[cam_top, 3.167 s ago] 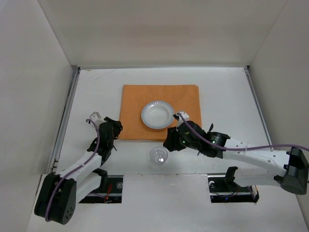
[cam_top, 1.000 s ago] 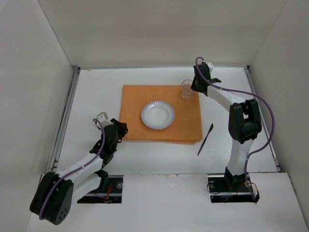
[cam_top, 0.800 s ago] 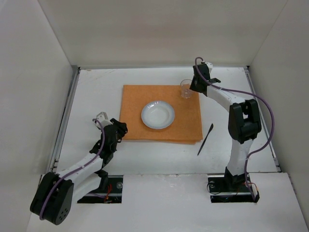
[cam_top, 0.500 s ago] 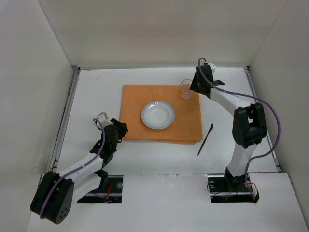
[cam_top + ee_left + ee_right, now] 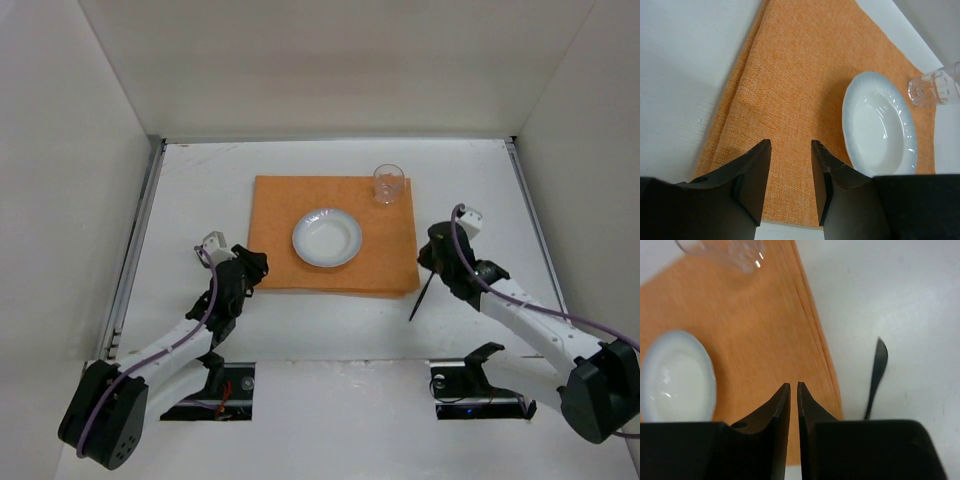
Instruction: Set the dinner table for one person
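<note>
On the white dinner table lies an orange mat with a white plate at its middle and a clear glass upright on its far right corner. A black utensil lies on the table just right of the mat. My right gripper hovers over the mat's right edge, shut and empty, with the utensil to its right. My left gripper is open over the mat's near left part, nothing between its fingers; the plate is to its right.
White walls enclose the table on three sides, and metal rails run along its left and right edges. Both arm bases sit at the near edge. In the right wrist view the glass is far ahead and blurred.
My right arm has let go of the glass at the mat's far right corner, drawn back toward the near right, and its jaws have come together. The left arm has barely moved.
</note>
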Controlling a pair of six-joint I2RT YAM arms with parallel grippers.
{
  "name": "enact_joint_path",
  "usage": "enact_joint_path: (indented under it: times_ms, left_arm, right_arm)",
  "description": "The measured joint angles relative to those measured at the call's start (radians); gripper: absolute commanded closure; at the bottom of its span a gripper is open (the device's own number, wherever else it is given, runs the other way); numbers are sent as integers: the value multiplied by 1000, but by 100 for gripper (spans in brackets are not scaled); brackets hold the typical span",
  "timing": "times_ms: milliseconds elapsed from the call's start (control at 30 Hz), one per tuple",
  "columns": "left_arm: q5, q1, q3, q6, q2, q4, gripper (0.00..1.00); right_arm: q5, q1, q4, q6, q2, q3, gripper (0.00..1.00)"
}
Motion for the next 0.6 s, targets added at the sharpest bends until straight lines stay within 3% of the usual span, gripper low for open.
enact_joint_path:
  times_ms: [300, 600]
  left_arm:
    - [1, 1, 0, -8, 17, 1, 64]
    - [6, 4, 0, -15, 4, 0, 64]
  right_arm:
    - [7, 166, -208, 203, -49, -131, 77]
    - [-1, 187, -299, 265, -38, -140, 72]
